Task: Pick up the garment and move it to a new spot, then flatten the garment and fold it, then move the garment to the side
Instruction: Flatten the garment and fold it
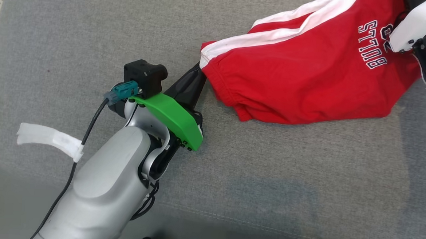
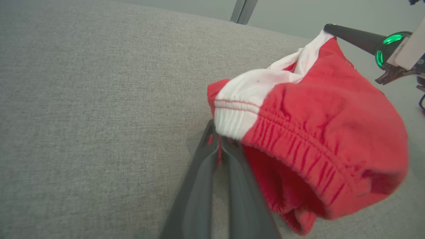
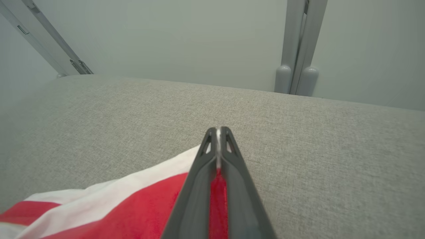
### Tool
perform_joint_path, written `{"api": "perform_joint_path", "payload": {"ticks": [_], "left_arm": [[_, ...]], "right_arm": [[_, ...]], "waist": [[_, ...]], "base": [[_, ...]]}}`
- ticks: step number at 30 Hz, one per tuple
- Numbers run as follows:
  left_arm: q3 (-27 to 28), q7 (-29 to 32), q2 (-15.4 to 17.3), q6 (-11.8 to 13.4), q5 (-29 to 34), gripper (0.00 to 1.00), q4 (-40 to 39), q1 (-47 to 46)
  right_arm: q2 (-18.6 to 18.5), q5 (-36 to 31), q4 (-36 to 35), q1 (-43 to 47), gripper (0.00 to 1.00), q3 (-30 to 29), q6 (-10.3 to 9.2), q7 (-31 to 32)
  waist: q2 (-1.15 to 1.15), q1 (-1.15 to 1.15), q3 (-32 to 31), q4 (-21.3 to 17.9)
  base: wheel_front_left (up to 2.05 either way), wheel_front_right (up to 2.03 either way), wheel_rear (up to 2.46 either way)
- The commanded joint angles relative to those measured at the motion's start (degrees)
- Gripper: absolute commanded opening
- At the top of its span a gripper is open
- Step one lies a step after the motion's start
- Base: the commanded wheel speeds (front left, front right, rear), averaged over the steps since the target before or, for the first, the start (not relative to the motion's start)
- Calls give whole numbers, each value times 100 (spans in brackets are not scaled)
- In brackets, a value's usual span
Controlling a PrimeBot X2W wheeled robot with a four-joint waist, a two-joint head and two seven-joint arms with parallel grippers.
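- The grey woven cushion (image 1: 74,54) is the work surface, a broad, soft upholstered top.
- The red basketball shorts (image 1: 302,80), with white side stripes, lie toward the far right of the cushion in the head view. They are strung out between the two grippers. The middle sags toward the cushion, and I cannot tell whether it touches.
- I judge the shorts light, limp and a little slippery. They have no stiffness, so any part that is not held will droop and bunch. Two corners held well apart on one edge should let them hang flat for laying down.
- The left arm (image 1: 107,187) is pale grey and reaches in from the lower left. It carries a green guard (image 1: 173,119) at the wrist.
- The left gripper (image 2: 216,137) is clamped on the gathered elastic edge (image 2: 292,146), right at the corner where the white stripe meets it. This is the thickest and firmest hold on the garment.
- The right gripper (image 3: 218,132) is pinched tight on the opposite end, with red and white cloth showing between its fingers.
- The white "BULLS" lettering (image 1: 372,44) sits near the right-hand end.
- A strip of white tape (image 1: 48,140) is wrapped round the left arm's cable.
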Motion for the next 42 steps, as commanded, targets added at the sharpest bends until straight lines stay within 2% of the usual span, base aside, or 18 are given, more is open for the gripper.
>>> {"api": "perform_joint_path", "payload": {"ticks": [1, 9, 10, 11, 12, 17, 21, 23, 27, 30, 33, 36, 42], "left_arm": [[-6, -80, -56, -65, 3, 0, 151, -153], [2, -495, -338, -241, -26, 0, 862, -467], [10, -539, -341, -254, -32, 18, 947, -472], [7, -566, -362, -269, -58, 60, 1009, -458], [12, -612, -370, -279, -72, 100, 1056, -445], [132, -844, -271, -143, -105, 100, 1214, -211], [369, -1039, -111, 137, -93, 100, 1096, 1], [555, -1132, -14, 344, -28, 100, 976, 155], [935, -1231, 77, 544, 118, 100, 567, 479], [1333, -1245, 105, 689, 375, 100, 191, 718], [1763, -1236, 59, 753, 742, 100, -194, 1052], [2082, -1236, -6, 651, 1070, 100, -479, 1339], [2393, -1238, 2, 569, 1730, 100, -523, 1819]], "right_arm": [[-31, 72, 151, -126, 0, 77, 1, -78], [-42, 463, 894, -402, 0, 532, 1, -297], [11, 525, 967, -405, 34, 587, 0, -285], [54, 611, 967, -413, 100, 618, 1, -377], [63, 690, 999, -383, 100, 653, 1, -422], [29, 894, 925, -94, 100, 826, 1, -862], [-21, 931, 785, 219, 100, 871, 1, -1345], [-2, 912, 785, 415, 100, 739, 1, -1554], [195, 577, 652, 857, 100, 369, 1, -1756], [375, 205, 235, 1254, 100, -115, 1, -1777], [663, -275, -356, 1869, 100, -604, 1, -1776], [945, -722, -952, 2476, 100, -1050, 1, -1778], [1428, -1344, -1794, 3588, 100, -1455, 0, -1779]], "waist": [[0, -1, 167, 173], [0, -1, 146, 198], [0, -1, 116, 177], [0, -1, 84, 161], [0, -1, 42, 144], [0, -1, -193, -31], [0, -1, -375, -222], [0, -1, -460, -327], [0, -1, -637, -523], [0, -1, -759, -691], [0, -1, -895, -844], [0, -1, -1018, -965], [0, -1, -1259, -1194]], "base": [[0, 0, 0], [0, 0, 0], [0, 0, 0], [0, 0, 0], [0, 0, 0], [0, 0, 0], [0, 0, 0], [0, 0, 0], [0, 0, 0], [0, 0, 0], [0, 0, 0], [0, 0, 0], [0, 0, 0]]}}
